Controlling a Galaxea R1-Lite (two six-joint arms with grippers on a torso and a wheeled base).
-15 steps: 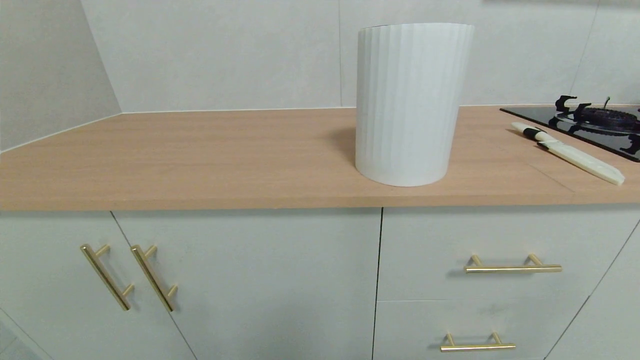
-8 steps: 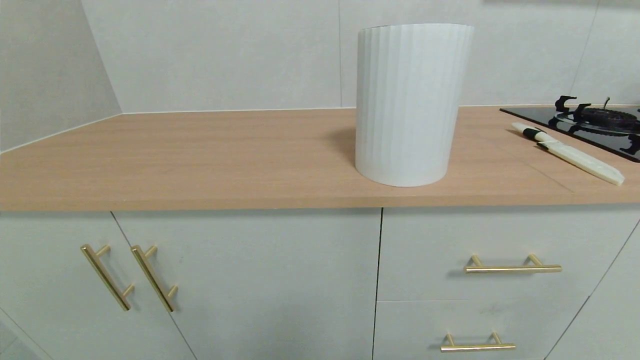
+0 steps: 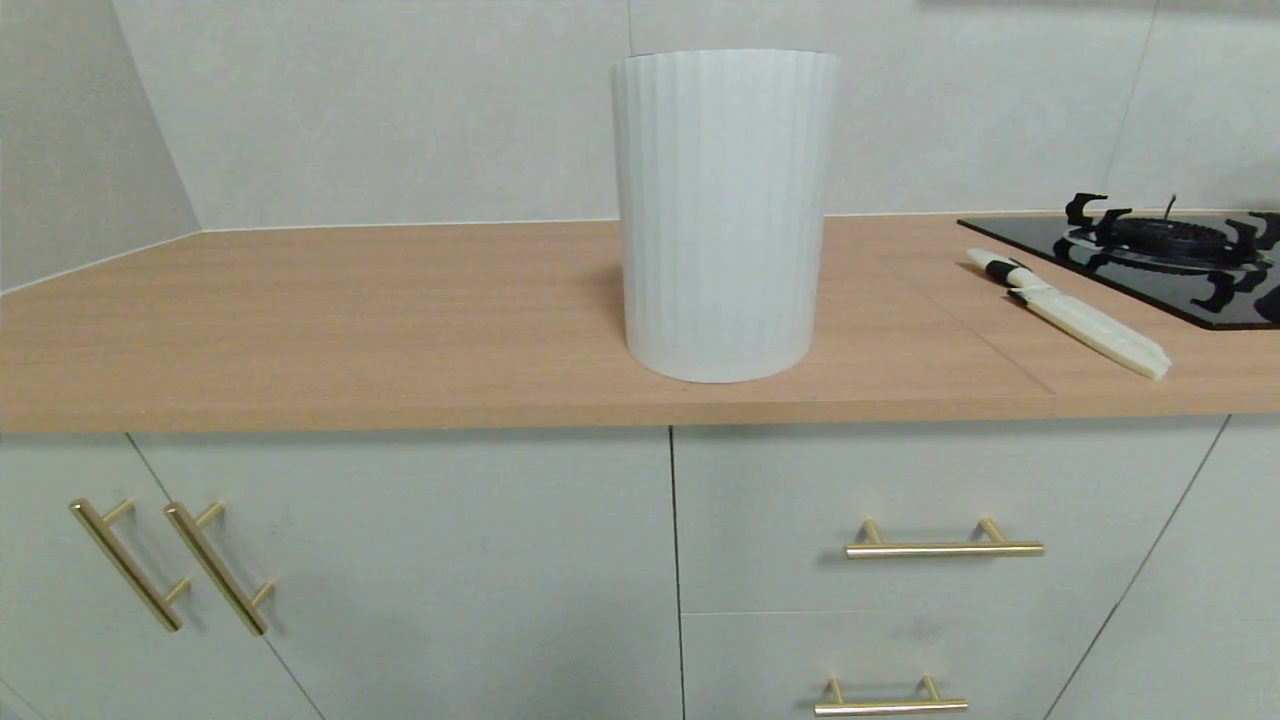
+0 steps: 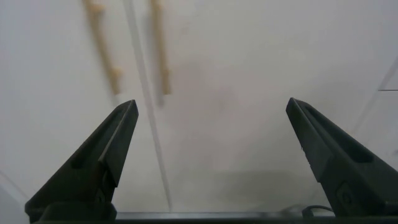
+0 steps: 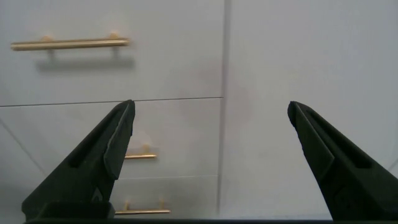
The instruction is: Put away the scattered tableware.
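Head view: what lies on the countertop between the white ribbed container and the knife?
Nothing: the head view shows bare countertop between container and knife, crossed only by a thin seam.

A white, vertically ribbed container (image 3: 722, 215) stands on a light brown wood-grain countertop (image 3: 350, 320), with a cream knife (image 3: 1065, 312) banded in black at its three o'clock, a glossy black hob (image 3: 1010, 232) at two o'clock, and pale grey cabinet fronts (image 3: 450, 560) with brass-gold handles (image 3: 943, 548) at six o'clock.

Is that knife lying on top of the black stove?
No, the knife lies flat on the wooden counter, beside the black stove.
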